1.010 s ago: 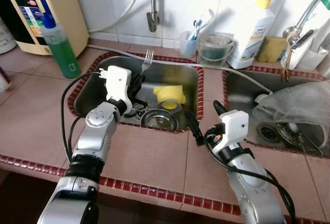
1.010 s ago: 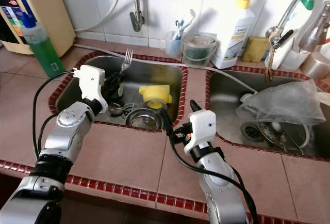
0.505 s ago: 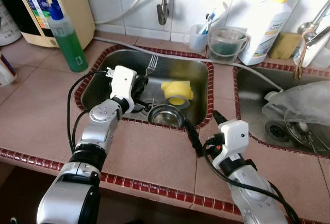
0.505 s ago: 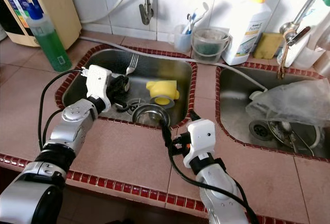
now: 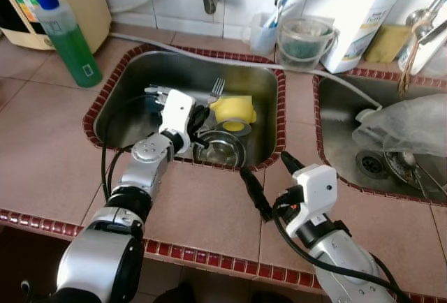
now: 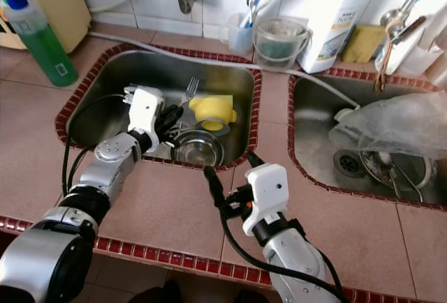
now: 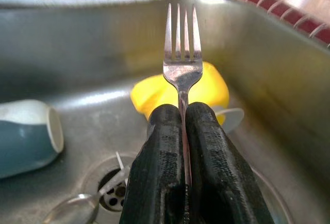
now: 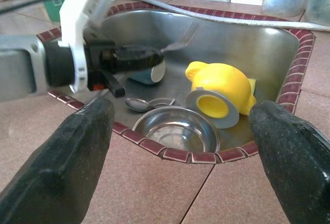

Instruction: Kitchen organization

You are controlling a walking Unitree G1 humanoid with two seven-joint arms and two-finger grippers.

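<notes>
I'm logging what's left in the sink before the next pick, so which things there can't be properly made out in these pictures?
- Blue cup: left wrist view cuts it off at the edge; in the eye views the left gripper, shut on the fork, hides it.
- Spoon: partly behind the steel bowl.
- Right sink contents: veiled by a plastic bag.

green soap bottle point(image 5: 66, 38), white detergent bottle point(image 5: 360, 17)
</notes>
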